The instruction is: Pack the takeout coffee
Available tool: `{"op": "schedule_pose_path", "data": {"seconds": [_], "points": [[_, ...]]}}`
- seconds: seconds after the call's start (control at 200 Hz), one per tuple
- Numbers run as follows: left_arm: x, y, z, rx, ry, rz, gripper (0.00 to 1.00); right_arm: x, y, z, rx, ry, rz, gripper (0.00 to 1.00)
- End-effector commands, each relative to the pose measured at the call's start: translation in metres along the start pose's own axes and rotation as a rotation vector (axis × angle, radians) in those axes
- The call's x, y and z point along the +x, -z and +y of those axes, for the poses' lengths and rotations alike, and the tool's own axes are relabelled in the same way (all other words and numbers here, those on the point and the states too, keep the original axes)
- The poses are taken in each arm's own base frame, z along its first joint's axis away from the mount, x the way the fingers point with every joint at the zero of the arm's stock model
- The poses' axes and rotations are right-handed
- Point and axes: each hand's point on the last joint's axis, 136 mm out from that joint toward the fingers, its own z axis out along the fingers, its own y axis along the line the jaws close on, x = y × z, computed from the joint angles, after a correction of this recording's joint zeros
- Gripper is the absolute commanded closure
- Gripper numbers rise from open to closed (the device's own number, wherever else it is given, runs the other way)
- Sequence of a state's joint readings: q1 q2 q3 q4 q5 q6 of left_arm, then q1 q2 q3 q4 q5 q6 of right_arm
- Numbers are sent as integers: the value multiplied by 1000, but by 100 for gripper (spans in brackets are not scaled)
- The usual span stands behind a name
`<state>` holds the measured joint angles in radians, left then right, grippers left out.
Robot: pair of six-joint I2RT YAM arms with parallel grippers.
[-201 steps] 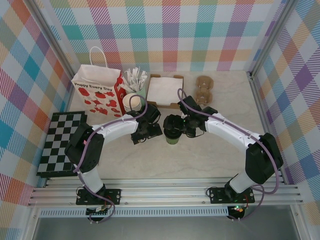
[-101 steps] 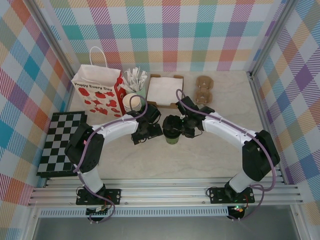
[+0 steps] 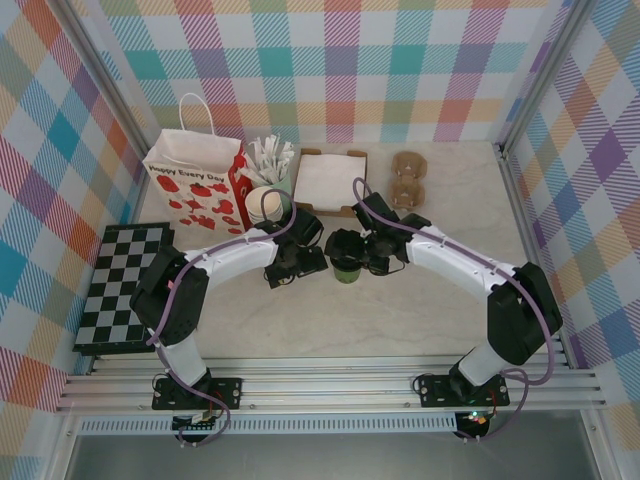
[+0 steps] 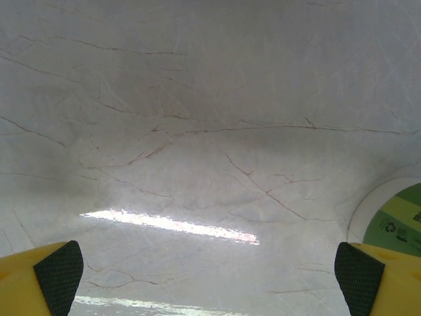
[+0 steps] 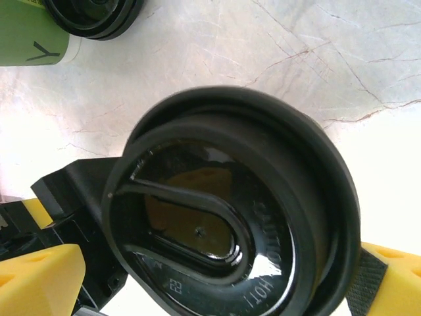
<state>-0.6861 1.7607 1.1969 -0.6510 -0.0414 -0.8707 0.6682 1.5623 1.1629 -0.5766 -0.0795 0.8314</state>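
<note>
The takeout coffee, a dark-green cup with a black lid, stands upright mid-table between the two grippers. My right gripper hangs right over it. In the right wrist view the black lid sits between the yellow fingers, and my right gripper is open and straddles the cup. My left gripper is just left of the cup, low over the marble. In the left wrist view my left gripper is open with nothing between its pads, and the cup's base shows beside the right pad.
A strawberry paper bag stands at the back left, beside a stack of cream cups and a cup of white packets. A napkin box and cardboard carriers sit behind. A chequered board lies on the left.
The left gripper has edged slightly right toward the cup. The right gripper has shifted a little over the lid. Both jaws stay wide.
</note>
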Motion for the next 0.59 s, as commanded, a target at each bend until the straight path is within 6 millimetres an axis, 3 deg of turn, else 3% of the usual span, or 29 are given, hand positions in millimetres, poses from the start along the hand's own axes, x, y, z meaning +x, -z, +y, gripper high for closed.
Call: {"op": "schedule_pose_path", "data": {"seconds": [0.0,0.135,0.34,0.59], "points": [[0,3,-8,14,-19,6,0,1,1,-1,1,-7,-15,0],[-1,3,-7,6,-21,1,0,-4,2,1,8,9,-32,0],[-1,1,-8,3,-23,4,0,-10,-1,-12,96,42,-46,0],[-1,0,-10,4,-28,14,0,-11,-11,-1,60,55,-17,1]]}}
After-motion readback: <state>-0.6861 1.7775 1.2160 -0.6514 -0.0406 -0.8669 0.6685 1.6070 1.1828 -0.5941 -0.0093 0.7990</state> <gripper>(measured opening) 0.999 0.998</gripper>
